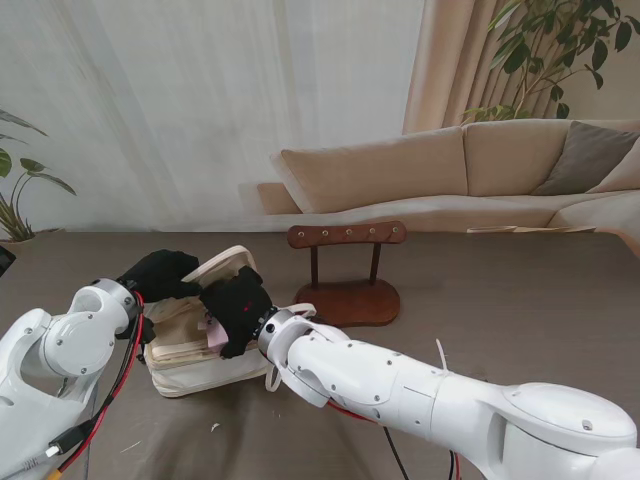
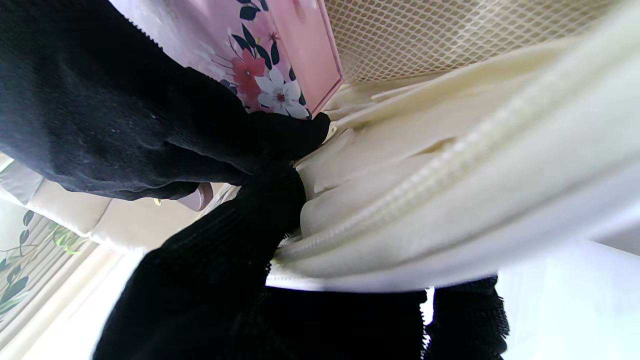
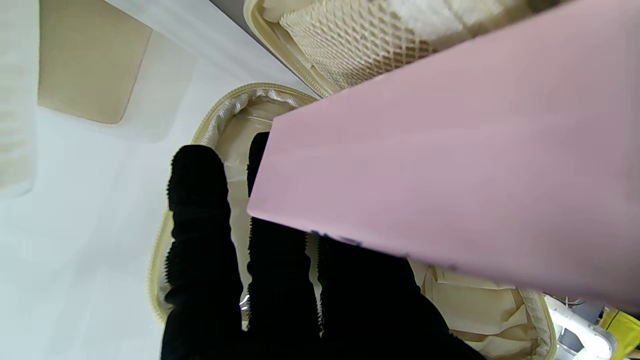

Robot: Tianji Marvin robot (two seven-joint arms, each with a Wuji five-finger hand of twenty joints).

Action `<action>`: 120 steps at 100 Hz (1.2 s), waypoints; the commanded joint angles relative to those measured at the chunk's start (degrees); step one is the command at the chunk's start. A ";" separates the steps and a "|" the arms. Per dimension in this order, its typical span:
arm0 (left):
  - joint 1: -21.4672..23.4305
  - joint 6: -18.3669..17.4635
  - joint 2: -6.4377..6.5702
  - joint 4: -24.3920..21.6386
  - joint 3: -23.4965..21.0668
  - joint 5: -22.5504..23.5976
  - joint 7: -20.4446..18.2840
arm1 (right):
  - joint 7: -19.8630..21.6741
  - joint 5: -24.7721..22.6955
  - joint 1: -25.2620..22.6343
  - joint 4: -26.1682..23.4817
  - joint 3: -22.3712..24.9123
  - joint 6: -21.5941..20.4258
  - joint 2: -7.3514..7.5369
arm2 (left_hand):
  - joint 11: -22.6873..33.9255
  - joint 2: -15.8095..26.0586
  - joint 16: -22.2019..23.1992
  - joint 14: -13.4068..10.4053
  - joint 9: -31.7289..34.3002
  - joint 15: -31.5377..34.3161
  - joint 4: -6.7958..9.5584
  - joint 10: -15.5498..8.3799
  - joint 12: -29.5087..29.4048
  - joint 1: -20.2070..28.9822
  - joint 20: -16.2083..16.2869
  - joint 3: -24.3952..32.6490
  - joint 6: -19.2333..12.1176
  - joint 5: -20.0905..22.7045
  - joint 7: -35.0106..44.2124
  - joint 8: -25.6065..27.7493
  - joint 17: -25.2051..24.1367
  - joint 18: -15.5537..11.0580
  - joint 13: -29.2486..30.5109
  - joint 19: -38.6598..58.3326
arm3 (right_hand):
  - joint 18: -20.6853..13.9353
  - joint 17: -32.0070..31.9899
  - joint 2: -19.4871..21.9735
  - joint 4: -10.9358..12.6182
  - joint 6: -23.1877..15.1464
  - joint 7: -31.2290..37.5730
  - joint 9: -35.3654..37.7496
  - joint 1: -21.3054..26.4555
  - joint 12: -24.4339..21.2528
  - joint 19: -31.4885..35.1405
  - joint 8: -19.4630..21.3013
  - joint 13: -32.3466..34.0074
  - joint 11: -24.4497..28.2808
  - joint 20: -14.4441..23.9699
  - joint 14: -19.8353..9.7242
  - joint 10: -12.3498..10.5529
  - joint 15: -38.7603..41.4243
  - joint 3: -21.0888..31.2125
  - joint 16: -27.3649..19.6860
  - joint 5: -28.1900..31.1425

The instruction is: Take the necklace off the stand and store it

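Note:
The wooden necklace stand [image 1: 345, 270] is bare; I see no necklace in any view. To its left lies an open cream zip case [image 1: 190, 375]. My left hand [image 1: 160, 275] is shut on the case's zipped rim [image 2: 450, 165], its black fingers [image 2: 240, 240] pinching the fabric. My right hand [image 1: 237, 310] reaches into the case, part open at a pink floral box [image 1: 213, 325]. In the right wrist view the pink box [image 3: 450, 165] fills most of the picture above my fingers [image 3: 280, 290], with the case's lining [image 3: 235, 130] behind. The left wrist view shows the box [image 2: 280, 50] beside a mesh pocket [image 2: 450, 30].
The stand's base [image 1: 345, 300] sits close to the right of the case and beyond my right forearm. A beige sofa [image 1: 470, 170] runs beyond the table's far edge. A small white scrap [image 1: 214, 427] lies on the brown table nearer to me.

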 commanded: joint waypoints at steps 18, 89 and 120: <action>0.20 0.15 0.02 -0.28 -0.20 -0.64 -2.17 | 2.69 0.08 -0.06 -1.56 0.09 -0.76 0.46 | 1.35 2.40 1.27 -1.22 -0.39 2.34 1.25 1.91 1.20 3.05 1.45 -0.32 -1.04 0.03 0.68 0.13 -0.20 1.52 0.86 2.27 | 5.08 -16.45 8.38 6.27 -11.02 1.30 -6.14 5.94 -3.51 -4.12 -1.47 -3.76 -2.73 -0.59 3.46 0.54 -5.06 -0.68 -3.34 -1.51; -0.56 0.60 0.46 -0.25 0.02 -1.46 -4.79 | 6.10 2.41 -0.88 -3.42 1.05 -1.44 1.19 | 2.59 3.30 1.40 -1.15 -0.69 2.78 1.52 2.20 1.99 4.01 1.77 -1.77 -0.95 -0.06 0.62 0.22 -0.49 1.67 0.93 2.42 | 11.88 -18.67 21.61 13.30 -10.58 -4.79 -20.47 -0.10 -12.33 -13.15 -7.66 -17.07 -14.14 -1.71 11.04 7.32 -17.42 -15.94 -15.60 -16.00; -0.52 0.60 0.48 -0.23 0.04 -1.41 -4.90 | 5.76 2.63 -0.99 -3.14 1.14 -1.44 1.00 | 2.76 3.40 1.44 -1.20 -0.68 2.94 1.58 2.18 2.10 4.15 1.81 -2.04 -0.87 -0.01 0.60 0.21 -0.47 1.65 0.88 2.40 | 11.52 -18.19 21.46 13.07 -10.55 -4.11 -19.10 0.12 -12.93 -13.96 -7.97 -17.20 -15.17 -2.87 11.22 7.40 -19.69 -15.81 -17.53 -15.29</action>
